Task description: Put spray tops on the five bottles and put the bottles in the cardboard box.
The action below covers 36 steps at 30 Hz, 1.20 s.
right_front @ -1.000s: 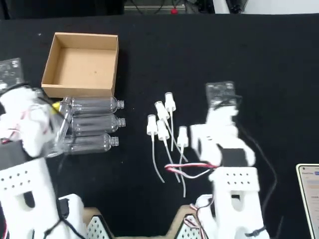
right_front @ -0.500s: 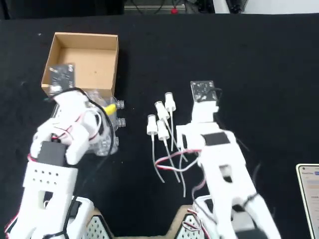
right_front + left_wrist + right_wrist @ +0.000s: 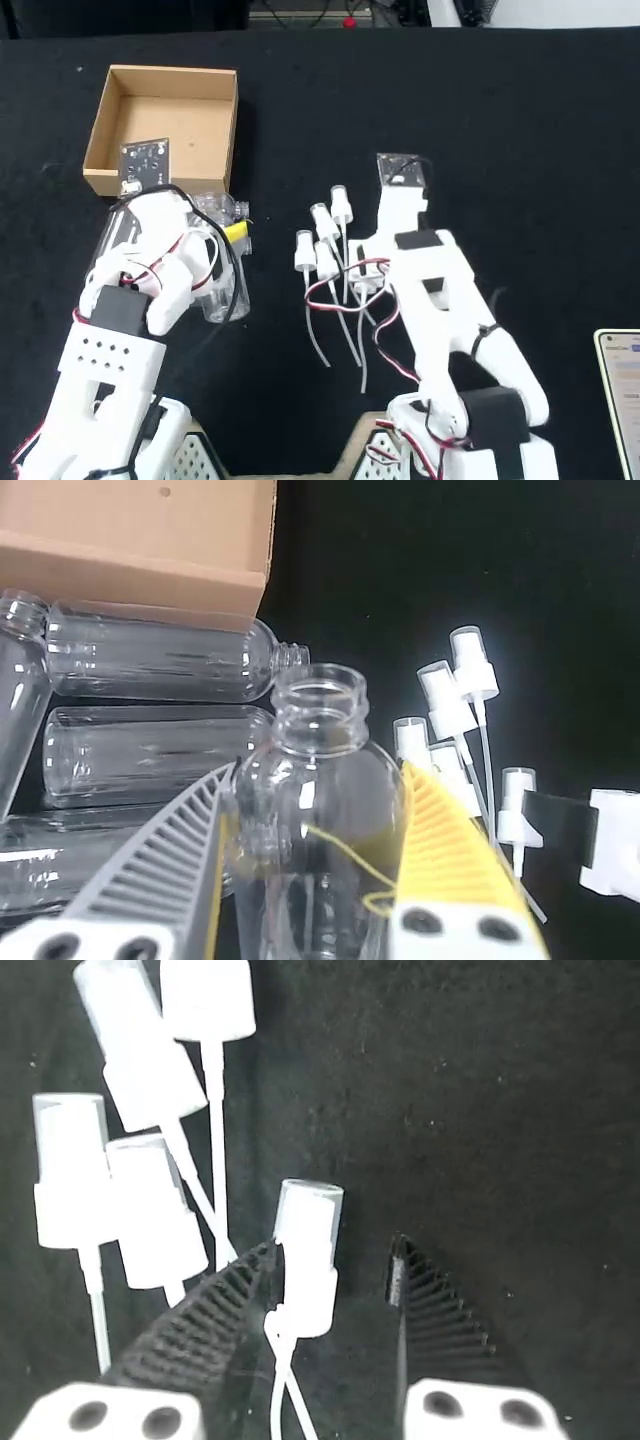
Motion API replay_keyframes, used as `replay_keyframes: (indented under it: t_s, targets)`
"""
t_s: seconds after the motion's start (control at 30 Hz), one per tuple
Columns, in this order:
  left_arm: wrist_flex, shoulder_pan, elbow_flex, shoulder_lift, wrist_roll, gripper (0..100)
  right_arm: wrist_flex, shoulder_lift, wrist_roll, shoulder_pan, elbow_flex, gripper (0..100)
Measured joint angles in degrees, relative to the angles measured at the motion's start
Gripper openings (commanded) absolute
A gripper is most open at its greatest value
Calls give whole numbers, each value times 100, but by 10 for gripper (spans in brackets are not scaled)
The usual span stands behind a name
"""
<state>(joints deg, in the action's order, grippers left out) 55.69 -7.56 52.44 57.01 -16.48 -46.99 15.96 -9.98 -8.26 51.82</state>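
My left gripper (image 3: 318, 772) is shut on a clear open-necked bottle (image 3: 320, 695), its grey and yellow fingers pressed to the bottle's sides. Other clear bottles (image 3: 160, 660) lie on their sides beside the cardboard box (image 3: 140, 530). In the high view the left arm (image 3: 150, 270) covers most of the bottles just in front of the box (image 3: 165, 125). Several white spray tops (image 3: 325, 240) with long tubes lie mid-table. My right gripper (image 3: 332, 1245) is open, and one spray top (image 3: 308, 1260) lies between its black fingers, against one of them.
The black table (image 3: 540, 150) stretches to the right and to the back. A screen device (image 3: 620, 400) lies at the right edge, near the front. The other spray tops (image 3: 140, 1080) lie close together just beyond the right gripper.
The left arm has swung from the table's left edge to over the bottles by the box. The right arm has come down until its gripper straddles a spray top.
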Motion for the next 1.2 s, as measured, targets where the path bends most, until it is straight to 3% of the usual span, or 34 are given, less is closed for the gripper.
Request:
replay_keyframes:
  t_s: [0.37, 0.5, 0.77, 1.03, 1.2]
  targets:
    - [-246, -299, 325, 132, -79, 102, -132, 264, -53, -431, 0, 172]
    - [-677, -475, 967, 800, -79, 102, 88, 273, -53, -457, 123, 172]
    - [-800, -466, 1846, 2549, 44, 102, 141, -70, -53, -334, 123, 172]
    - [-800, -475, 2215, 3156, 185, 102, 141, -413, 211, -334, 123, 172]
    - [-949, -501, 2330, 3218, 185, 102, -18, -809, 229, -308, -149, 57]
